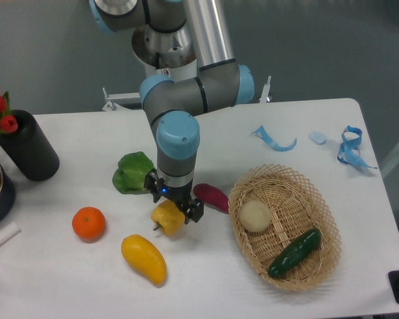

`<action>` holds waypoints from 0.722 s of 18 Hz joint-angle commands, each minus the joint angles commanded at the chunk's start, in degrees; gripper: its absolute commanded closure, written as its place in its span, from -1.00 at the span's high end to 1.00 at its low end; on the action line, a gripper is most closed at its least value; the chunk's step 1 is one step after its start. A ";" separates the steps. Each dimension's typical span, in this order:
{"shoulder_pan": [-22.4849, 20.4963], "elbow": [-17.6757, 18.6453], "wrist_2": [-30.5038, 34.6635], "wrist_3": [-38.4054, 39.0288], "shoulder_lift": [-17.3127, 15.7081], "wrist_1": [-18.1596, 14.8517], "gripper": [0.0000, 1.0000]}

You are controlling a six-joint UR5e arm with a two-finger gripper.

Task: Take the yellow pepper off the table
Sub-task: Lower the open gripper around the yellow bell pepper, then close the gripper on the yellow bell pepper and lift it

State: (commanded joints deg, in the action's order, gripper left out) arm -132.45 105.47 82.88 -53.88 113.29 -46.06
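Note:
The yellow pepper (167,218) is small and lobed, with a short dark stem pointing to the lower left. It lies on the white table (206,292) just left of centre. My gripper (175,202) hangs straight down over it, fingers at the pepper's top and right side, one fingertip (193,214) showing at its right. The jaws are open over the pepper, but the wrist partly hides them. The pepper looks to be at table level.
A green pepper (134,173) lies just behind left of the gripper, a purple eggplant (211,197) to its right. A mango-shaped yellow fruit (145,259) and an orange (88,223) lie in front left. A wicker basket (282,193) holds a potato and cucumber. A black vase (28,149) stands far left.

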 joint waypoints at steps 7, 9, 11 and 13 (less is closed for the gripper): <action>0.00 0.00 0.00 0.00 0.97 0.00 1.00; 0.00 -0.09 0.00 0.09 0.97 0.00 0.86; 0.00 -0.09 0.00 0.09 0.97 0.00 0.54; 0.00 -0.18 0.00 0.09 0.97 0.00 0.23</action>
State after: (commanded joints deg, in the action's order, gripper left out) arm -132.45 105.29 82.88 -53.79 114.26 -46.05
